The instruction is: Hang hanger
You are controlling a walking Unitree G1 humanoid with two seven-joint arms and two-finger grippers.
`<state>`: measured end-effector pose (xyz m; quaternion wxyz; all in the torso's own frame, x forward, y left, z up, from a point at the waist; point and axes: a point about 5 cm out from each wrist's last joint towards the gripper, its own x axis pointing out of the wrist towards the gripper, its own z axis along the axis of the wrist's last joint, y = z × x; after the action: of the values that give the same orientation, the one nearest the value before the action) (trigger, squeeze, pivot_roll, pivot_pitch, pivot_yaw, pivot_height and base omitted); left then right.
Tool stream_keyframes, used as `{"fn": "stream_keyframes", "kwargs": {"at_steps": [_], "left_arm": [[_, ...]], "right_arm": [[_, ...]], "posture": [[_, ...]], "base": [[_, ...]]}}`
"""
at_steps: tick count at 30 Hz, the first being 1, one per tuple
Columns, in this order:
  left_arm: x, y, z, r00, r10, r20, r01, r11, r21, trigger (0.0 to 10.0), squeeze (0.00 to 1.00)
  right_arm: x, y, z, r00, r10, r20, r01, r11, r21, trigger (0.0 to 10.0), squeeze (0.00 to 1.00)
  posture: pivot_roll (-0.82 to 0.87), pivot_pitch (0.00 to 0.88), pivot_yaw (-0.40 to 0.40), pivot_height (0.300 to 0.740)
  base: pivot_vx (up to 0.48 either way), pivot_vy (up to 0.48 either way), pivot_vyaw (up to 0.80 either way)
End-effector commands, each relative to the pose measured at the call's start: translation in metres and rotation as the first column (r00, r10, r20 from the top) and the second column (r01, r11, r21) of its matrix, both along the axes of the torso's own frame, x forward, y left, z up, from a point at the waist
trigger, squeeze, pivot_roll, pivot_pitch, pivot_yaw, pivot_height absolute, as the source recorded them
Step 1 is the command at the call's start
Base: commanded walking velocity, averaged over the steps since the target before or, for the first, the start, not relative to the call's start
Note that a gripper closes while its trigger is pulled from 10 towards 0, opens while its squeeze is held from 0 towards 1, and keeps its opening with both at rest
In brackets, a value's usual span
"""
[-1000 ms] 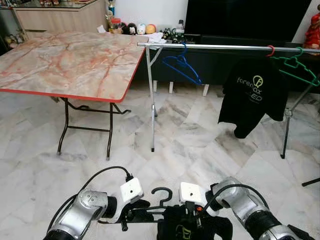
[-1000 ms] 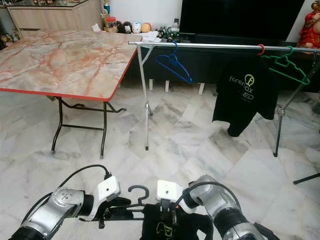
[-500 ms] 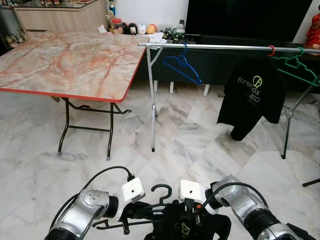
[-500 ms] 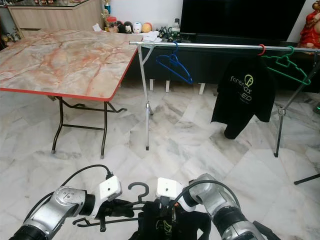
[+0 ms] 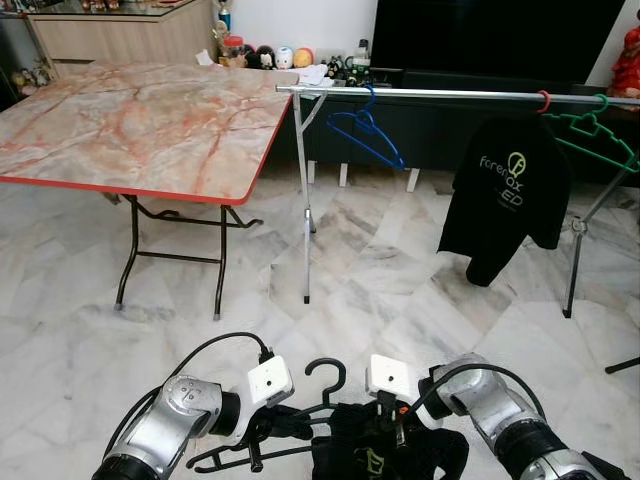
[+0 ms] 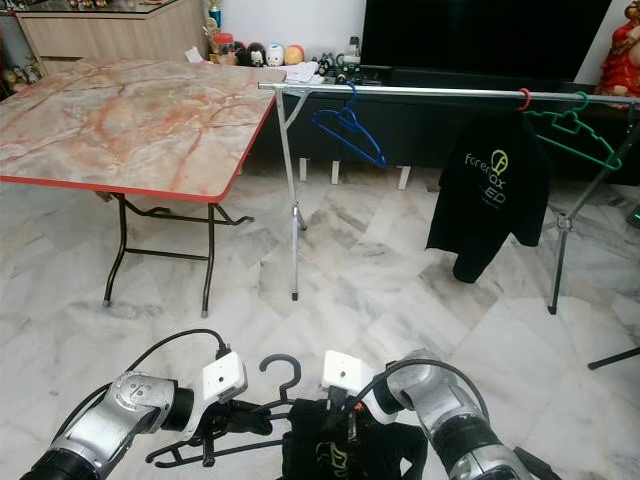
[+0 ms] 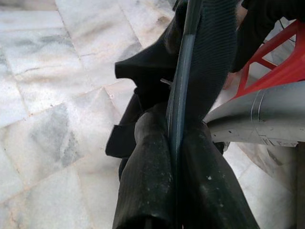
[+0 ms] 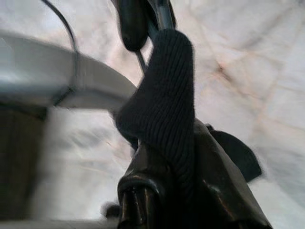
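Across the marble floor, a folding table (image 5: 140, 120) with a marbled top stands to the left, and a silver clothes rail (image 5: 450, 94) spans the room below head height, evidently the place where the hanger belongs. On the rail hang an empty blue hanger (image 5: 364, 136), a green hanger (image 5: 600, 132) and a black T-shirt (image 5: 507, 198) on a red hook; its chest print is too small to read with confidence. Low in front of the robot, both arms carry the black hanger (image 5: 322, 378), its hook pointing up and a black garment (image 5: 385, 452) with a small yellow-green logo draped on it. The left gripper (image 7: 174, 157) is pinched on the hanger's thin bar, steadying it level. The right gripper (image 8: 164, 157) is pressed together on a fold of ribbed collar, probably to keep the cloth from sliding off.
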<state>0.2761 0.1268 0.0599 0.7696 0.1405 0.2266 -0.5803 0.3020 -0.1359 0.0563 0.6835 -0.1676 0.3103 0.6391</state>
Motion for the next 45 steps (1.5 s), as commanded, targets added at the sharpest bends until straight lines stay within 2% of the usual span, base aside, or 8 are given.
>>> {"fn": "stream_keyframes", "kwargs": {"at_steps": [1,4,6,31,32,33,34,45], "left_arm": [[0.005,0.004,0.001,0.999,0.040,0.009,-0.040,0.999,0.004,0.0,0.00],[0.005,0.004,0.001,0.999,0.040,0.009,-0.040,0.999,0.005,0.0,0.00],[0.005,0.004,0.001,0.999,0.041,0.009,-0.041,0.999,0.004,0.0,0.00],[0.004,0.000,0.000,0.999,0.038,0.012,-0.038,0.999,-0.008,0.0,0.00],[0.004,0.000,0.000,0.999,0.038,0.012,-0.038,0.999,-0.009,0.0,0.00],[0.004,0.000,0.000,0.999,0.038,0.012,-0.038,0.999,-0.009,0.0,0.00],[0.004,0.000,0.000,0.999,0.040,0.013,-0.040,0.999,-0.010,0.0,0.00],[0.004,0.006,-0.002,0.998,0.055,0.015,-0.055,0.998,-0.001,0.0,0.00]], "right_arm": [[-0.004,0.011,0.008,0.997,0.062,-0.039,-0.056,0.988,0.143,10.0,0.95],[-0.007,0.007,0.005,0.996,0.066,-0.058,-0.056,0.986,0.156,10.0,0.76],[-0.010,0.004,0.002,0.996,0.066,-0.061,-0.055,0.986,0.159,10.0,0.00],[-0.004,-0.005,0.021,0.966,-0.164,-0.202,0.252,0.781,0.571,10.0,0.00],[-0.004,-0.005,0.021,0.961,-0.174,-0.214,0.268,0.769,0.580,5.9,0.00],[-0.004,-0.005,0.021,0.958,-0.179,-0.222,0.278,0.763,0.584,5.9,0.00],[-0.005,-0.006,0.020,0.956,-0.184,-0.227,0.285,0.760,0.584,0.0,0.00],[-0.003,-0.029,0.007,0.873,-0.449,-0.190,0.475,0.697,0.538,0.0,0.00]], "posture": [[0.05,0.057,0.007,0.740],[0.05,0.057,0.007,0.740],[0.04,0.058,0.005,0.740],[0.04,0.062,0.009,0.740],[0.04,0.063,0.009,0.740],[0.04,0.063,0.009,0.740],[0.04,0.064,0.009,0.740],[0.04,0.067,0.006,0.740]], "base": [[0.000,0.000,0.00],[0.000,0.000,0.00],[0.000,0.000,0.00],[0.000,0.000,0.00],[0.000,0.000,0.00],[0.000,0.000,0.00],[0.000,0.000,0.00],[0.000,0.000,0.00]]}}
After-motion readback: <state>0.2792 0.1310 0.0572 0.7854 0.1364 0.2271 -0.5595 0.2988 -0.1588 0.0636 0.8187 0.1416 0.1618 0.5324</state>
